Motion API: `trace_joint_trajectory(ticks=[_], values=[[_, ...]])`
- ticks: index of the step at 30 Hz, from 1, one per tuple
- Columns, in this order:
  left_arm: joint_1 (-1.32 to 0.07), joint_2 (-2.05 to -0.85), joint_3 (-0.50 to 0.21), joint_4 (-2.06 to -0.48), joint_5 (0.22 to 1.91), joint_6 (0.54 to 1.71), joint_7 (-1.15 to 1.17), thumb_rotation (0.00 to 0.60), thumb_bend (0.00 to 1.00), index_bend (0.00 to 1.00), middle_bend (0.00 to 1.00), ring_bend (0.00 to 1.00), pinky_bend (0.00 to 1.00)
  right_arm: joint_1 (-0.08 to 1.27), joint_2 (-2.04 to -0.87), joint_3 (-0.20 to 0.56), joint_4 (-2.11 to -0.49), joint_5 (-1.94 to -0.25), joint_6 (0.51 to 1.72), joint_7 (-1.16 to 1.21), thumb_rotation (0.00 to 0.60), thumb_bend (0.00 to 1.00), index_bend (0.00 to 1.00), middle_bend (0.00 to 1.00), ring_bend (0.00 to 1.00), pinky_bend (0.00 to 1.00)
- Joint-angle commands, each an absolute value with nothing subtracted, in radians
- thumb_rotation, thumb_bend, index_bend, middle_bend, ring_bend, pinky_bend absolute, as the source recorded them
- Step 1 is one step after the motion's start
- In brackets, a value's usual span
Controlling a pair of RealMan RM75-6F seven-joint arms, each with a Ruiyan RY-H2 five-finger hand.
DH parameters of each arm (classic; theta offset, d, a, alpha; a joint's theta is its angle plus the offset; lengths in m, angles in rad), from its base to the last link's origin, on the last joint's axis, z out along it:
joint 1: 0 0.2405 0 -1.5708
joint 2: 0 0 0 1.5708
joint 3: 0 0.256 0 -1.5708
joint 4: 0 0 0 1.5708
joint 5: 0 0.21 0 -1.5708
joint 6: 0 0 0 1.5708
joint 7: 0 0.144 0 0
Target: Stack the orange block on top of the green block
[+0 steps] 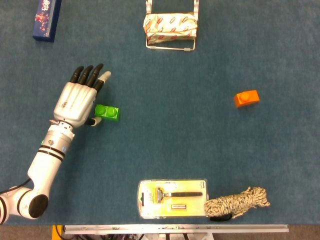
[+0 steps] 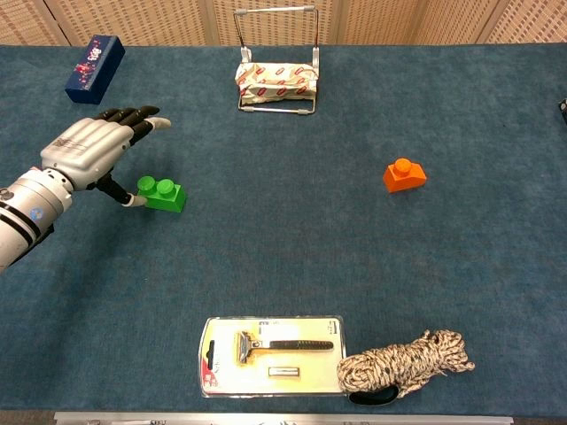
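Fingers of the left hand are stretched out flat and slightly spread, grasping nothing; the thumb reaches toward the green block and its tip lies just beside the block's left end, though whether it touches cannot be told. In the chest view the same left hand hovers at the left of the frame with the green block just to its lower right, resting on the blue tabletop. The white forearm runs down to the lower left corner of the head view. The right hand shows in neither view.

The orange block sits well apart, at the right of the frame, alone on the tabletop; in the chest view the orange block shows a single stud on top. At the top centre stands a wire rack holding a patterned packet. A dark blue box lies in the upper left corner. Along the bottom edge lie a razor in yellow blister packaging and, touching its right side, a coil of rope.
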State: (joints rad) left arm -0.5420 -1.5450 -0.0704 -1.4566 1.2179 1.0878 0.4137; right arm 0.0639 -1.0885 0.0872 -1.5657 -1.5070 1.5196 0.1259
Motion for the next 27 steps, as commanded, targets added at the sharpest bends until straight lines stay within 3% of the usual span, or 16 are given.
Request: trace_joint_trajectory(ticks=[1, 9, 18, 27], values=[[-0.549, -1.535, -0.073, -1.477, 1.209, 1.072, 0.422, 0.6, 0.09, 0.15, 0.0, 0.0, 0.06, 0.064, -1.089, 0.087, -1.566, -1.507, 1.519, 0.125, 0.6, 0.25, 0.27, 0.32, 0.15, 0.34], [-0.587, -1.524, -0.089, -1.528, 1.146, 1.014, 0.488, 0.6, 0.09, 0.34, 0.0, 0.0, 0.06, 0.063, -1.088, 0.089, -1.565, -1.502, 1.519, 0.126, 0.6, 0.25, 0.27, 0.32, 0.15, 0.34], [-0.613, -1.525, -0.097, -1.514, 1.07, 0.964, 0.502, 0.6, 0.15, 0.38, 0.0, 0.0, 0.06, 0.062, -1.087, 0.09, -1.562, -1.503, 1.522, 0.134, 0.6, 0.25, 0.27, 0.32, 0.15, 0.34], [-0.62, -1.515, -0.085, -1.512, 1.078, 0.943, 0.458, 0.6, 0.17, 0.5, 0.0, 0.0, 0.06, 0.064, -1.088, 0.089, -1.563, -1.502, 1.515, 0.128, 0.6, 0.25, 0.27, 0.32, 0.15, 0.34]])
